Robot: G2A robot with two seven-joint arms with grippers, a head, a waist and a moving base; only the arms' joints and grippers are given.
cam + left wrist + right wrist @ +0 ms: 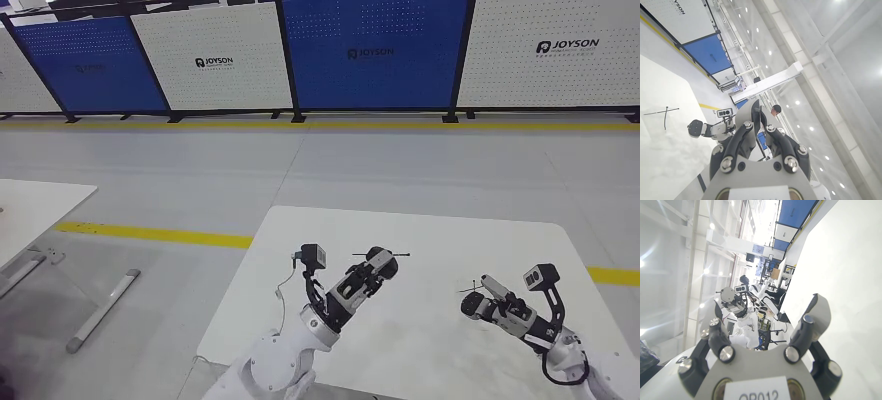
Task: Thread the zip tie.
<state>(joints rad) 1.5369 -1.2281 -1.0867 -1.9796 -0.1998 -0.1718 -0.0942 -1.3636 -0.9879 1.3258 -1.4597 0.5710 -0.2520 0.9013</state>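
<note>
Table [420, 330] top: white, smooth, matt with a faint sheen. Two crossed zip ties [665, 113] lying on the table: thin black plastic, smooth, dull. Zip tie [400, 254] clamped in the left gripper [758, 108] above the table: same black plastic, thin flat strip. Left gripper finger shells grey, matt, smooth; metal or plastic, can't tell. Inner pads [755, 115] black, ribbed, rubbery look. Link bars [736, 140] black, glossy, plastic-looking. Pivot pins [727, 163] polished metal, shiny. Right gripper [767, 306] over the table: same grey matt shells, dark ribbed pads, glossy black links, bright metal pins. Label [755, 387] on its grey matt base plate: white, paper-like, matt.
</note>
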